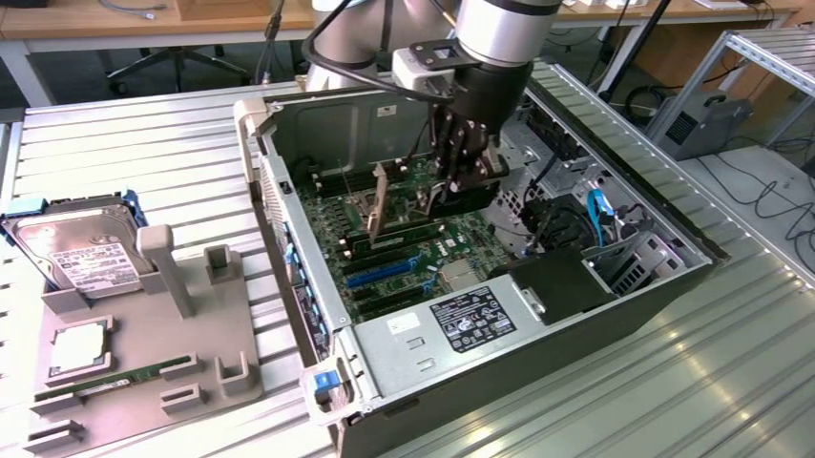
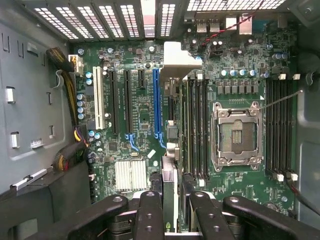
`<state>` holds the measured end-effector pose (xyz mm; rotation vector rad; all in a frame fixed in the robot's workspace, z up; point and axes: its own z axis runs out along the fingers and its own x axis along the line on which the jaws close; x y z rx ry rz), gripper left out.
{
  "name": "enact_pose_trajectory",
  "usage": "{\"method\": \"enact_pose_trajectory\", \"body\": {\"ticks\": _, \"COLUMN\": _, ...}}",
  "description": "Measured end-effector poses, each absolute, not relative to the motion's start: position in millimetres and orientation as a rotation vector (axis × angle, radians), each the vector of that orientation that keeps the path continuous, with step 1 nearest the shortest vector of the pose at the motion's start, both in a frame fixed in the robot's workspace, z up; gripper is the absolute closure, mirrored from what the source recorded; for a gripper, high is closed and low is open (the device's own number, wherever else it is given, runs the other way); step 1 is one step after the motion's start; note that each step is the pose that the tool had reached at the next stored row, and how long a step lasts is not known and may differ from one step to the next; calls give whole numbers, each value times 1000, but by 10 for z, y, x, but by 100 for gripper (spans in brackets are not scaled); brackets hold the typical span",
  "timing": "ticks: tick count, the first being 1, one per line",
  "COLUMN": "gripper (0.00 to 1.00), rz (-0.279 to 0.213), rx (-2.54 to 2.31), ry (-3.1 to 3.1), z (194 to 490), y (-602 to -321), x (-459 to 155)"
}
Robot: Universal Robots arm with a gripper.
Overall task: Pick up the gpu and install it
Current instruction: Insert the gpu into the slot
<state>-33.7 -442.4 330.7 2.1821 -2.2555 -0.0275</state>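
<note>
A: We see the gripper (image 1: 449,191) down inside the open computer case (image 1: 662,286), its fingers (image 2: 150,210) pinched on the gpu (image 2: 170,150), which stands on edge above the motherboard (image 2: 240,65).

B: Agreed. In the wrist view we look along the card's thin edge, with its silver bracket (image 2: 175,57) at the far end by the case's rear slots. It sits between the blue expansion slot (image 2: 157,102) and the RAM slots (image 2: 197,125); whether it is seated we cannot tell.

A: The empty CPU socket (image 2: 236,135) lies just beyond those slots.

B: Outside the case, towards the exterior view's left, we spot a hard drive (image 1: 79,250) on the grey parts holder (image 1: 140,382), with a CPU (image 1: 79,347) and a RAM stick (image 1: 95,385) nearer us.
</note>
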Motion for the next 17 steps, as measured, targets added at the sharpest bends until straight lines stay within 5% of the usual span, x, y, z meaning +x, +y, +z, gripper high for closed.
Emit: {"method": "enact_pose_trajectory", "body": {"ticks": 17, "gripper": 74, "rz": -27, "rx": 2182, "ry": -2255, "z": 3264, "y": -4427, "x": -341}}
